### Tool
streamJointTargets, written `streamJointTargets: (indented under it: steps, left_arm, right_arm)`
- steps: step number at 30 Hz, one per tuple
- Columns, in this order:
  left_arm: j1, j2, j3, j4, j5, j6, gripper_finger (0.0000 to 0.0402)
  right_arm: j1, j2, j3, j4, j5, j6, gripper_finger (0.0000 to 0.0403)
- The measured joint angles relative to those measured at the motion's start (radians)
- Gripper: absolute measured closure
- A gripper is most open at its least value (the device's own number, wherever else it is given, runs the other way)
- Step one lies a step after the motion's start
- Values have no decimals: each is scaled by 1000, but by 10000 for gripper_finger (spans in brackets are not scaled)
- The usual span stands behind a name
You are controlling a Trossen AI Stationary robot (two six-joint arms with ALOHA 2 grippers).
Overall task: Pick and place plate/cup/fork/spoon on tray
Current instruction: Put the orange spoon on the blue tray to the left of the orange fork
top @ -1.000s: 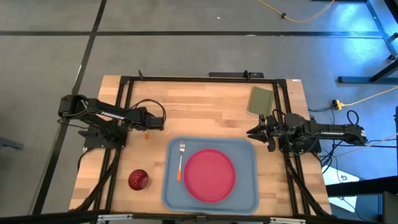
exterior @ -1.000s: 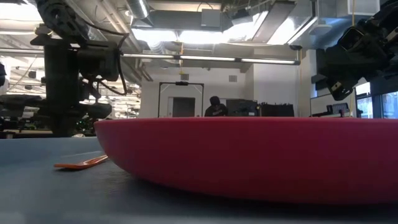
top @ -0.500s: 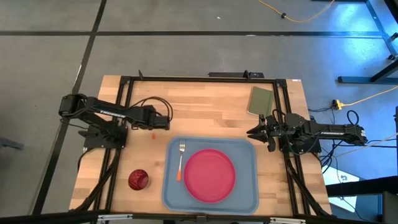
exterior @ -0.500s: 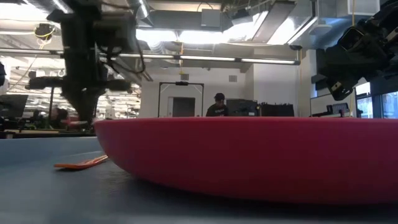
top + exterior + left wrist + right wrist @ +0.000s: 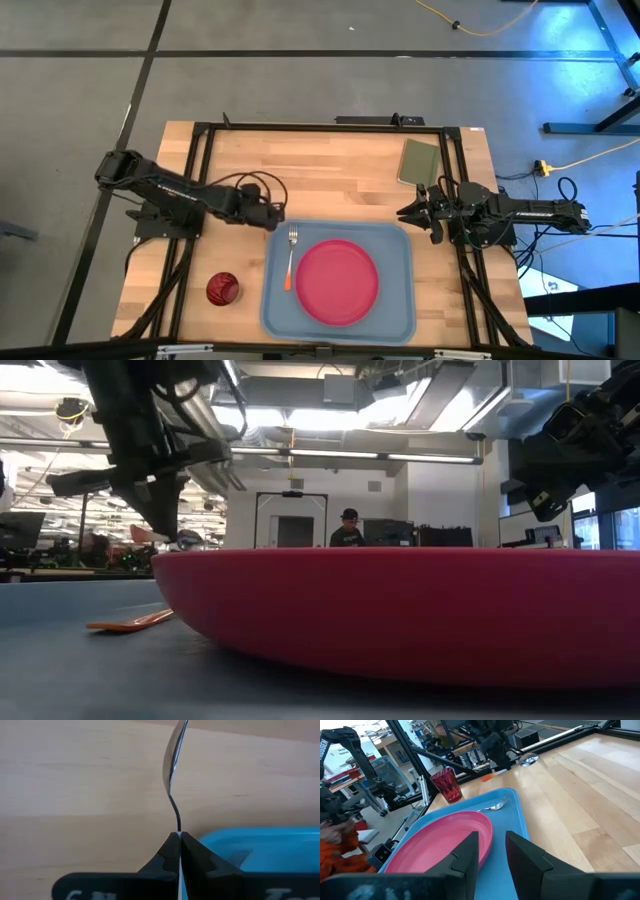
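Note:
My left gripper (image 5: 276, 213) is shut on the spoon (image 5: 172, 760) just off the tray's far left corner. The light blue tray (image 5: 400, 318) lies at the table's near middle. It holds the pink-red plate (image 5: 338, 282) and the orange-handled fork (image 5: 291, 258), which lies flat along the tray's left side. The maroon cup (image 5: 222, 289) stands on the table left of the tray. My right gripper (image 5: 410, 213) is open and empty, off the tray's far right corner. My left gripper pinches the spoon's thin stem (image 5: 178, 824) between its two fingers, just behind the bowl. The fingers come from the table's left and lie along the spoon. The silver bowl (image 5: 171, 757) sticks out past the fingertips, turned on edge, over the wood.
An olive-green pad (image 5: 420, 162) lies at the table's far right. A black frame (image 5: 320, 127) runs around the table top. Bare wood lies between the tray and the far edge. People show in the room beyond the table in the low view (image 5: 348, 530).
My left gripper has gone toward the table's right edge with the spoon, from over the bare wood at the left toward the tray's far left corner, staying shut on it.

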Motion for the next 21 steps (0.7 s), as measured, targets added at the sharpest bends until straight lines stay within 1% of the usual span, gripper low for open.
streamJointTargets:
  steps: [4, 6, 9, 12, 15, 17, 21]
  left_arm:
    - [-42, 41, 2, 83, 11, -6, 400]
    - [-56, 78, 23, 102, 25, -7, 400]
    - [-82, 141, 103, 77, 28, -7, 400]
    - [-110, 208, 200, 5, 31, -8, 400]
    - [-142, 269, 278, -72, 36, -61, 401]
    - [-167, 293, 297, -88, 32, -104, 401]
    - [-230, 317, 297, -68, 6, -200, 401]
  right_arm:
    - [0, 0, 0, 0, 0, 0, 302]
    - [0, 0, 0, 0, 0, 0, 302]
    - [0, 2, 1, -1, 0, 0, 302]
    - [0, 2, 1, -1, 0, 0, 302]
    - [0, 1, 1, 1, 0, 0, 302]
    - [0, 1, 1, -1, -1, 0, 302]
    - [0, 0, 1, 0, 0, 0, 302]
